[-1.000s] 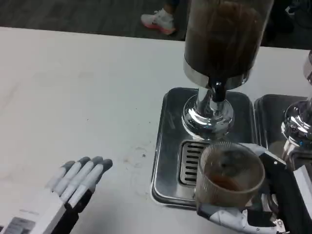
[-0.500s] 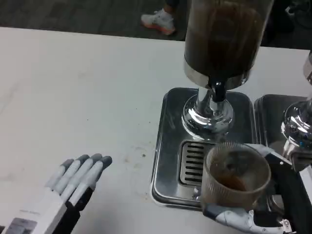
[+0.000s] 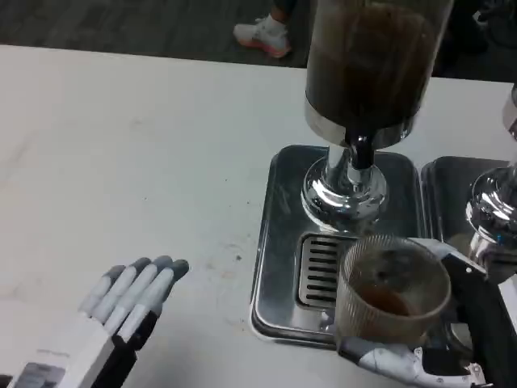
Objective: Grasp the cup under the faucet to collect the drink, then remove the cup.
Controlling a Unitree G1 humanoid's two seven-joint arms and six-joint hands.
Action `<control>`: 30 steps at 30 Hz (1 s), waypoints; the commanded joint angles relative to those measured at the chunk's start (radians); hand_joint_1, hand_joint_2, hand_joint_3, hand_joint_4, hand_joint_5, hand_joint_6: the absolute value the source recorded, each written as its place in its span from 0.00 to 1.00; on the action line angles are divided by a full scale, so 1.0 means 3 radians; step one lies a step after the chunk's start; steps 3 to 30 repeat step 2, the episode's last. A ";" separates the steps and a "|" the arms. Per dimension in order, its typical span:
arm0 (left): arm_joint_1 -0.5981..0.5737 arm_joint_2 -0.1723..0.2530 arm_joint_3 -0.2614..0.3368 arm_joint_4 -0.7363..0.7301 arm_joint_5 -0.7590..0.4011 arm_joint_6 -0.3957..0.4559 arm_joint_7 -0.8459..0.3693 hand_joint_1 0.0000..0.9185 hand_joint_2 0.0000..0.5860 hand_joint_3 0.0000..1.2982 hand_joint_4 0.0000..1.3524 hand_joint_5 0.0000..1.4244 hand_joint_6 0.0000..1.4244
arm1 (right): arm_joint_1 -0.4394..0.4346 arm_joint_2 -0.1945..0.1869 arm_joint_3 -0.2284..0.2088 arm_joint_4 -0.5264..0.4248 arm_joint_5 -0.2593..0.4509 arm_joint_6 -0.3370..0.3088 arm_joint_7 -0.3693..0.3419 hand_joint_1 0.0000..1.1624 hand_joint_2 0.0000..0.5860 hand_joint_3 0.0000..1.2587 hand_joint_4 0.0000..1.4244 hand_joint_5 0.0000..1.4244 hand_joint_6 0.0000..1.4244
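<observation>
Cup (image 3: pixel 393 289): ribbed and clear, a little brown drink in its bottom, wrapped by my right hand (image 3: pixel 420 356) at the drip tray's (image 3: pixel 279 242) front edge.
Right hand: fingers clasp the cup around its sides from the right, keeping it upright.
Faucet (image 3: pixel 361 151): just behind the cup.
Left hand (image 3: pixel 129 303): fingers straight, holding nothing, hovering above the table (image 3: pixel 121 145).

The right hand (image 3: pixel 440 347) holds the ribbed clear plastic cup (image 3: pixel 392 299) over the near edge of the steel drip tray (image 3: pixel 279 242). Just beyond it the chrome pedestal and black faucet of the tall brown-filled dispenser (image 3: pixel 367 81) block the way; a second chrome dispenser base (image 3: pixel 494 212) crowds its outer side. Bare white table (image 3: pixel 121 145) lies open toward the flat left hand (image 3: pixel 121 311).
</observation>
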 commanded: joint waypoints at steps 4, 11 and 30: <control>0.0064 0.0012 -0.0009 -0.0037 -0.0009 0.0016 0.0017 0.00 0.22 0.00 0.00 0.00 0.00 | -0.0003 0.0053 -0.0010 -0.0114 0.0083 -0.0026 -0.0013 0.80 0.43 0.69 0.64 0.74 0.97; 0.0064 0.0012 -0.0009 -0.0037 -0.0009 0.0016 0.0017 0.00 0.22 0.00 0.00 0.00 0.00 | -0.0003 0.0053 -0.0010 -0.0114 0.0083 -0.0026 -0.0013 0.80 0.43 0.69 0.64 0.74 0.97; 0.0064 0.0012 -0.0009 -0.0037 -0.0009 0.0016 0.0017 0.00 0.22 0.00 0.00 0.00 0.00 | -0.0003 0.0053 -0.0010 -0.0114 0.0083 -0.0026 -0.0013 0.80 0.43 0.69 0.64 0.74 0.97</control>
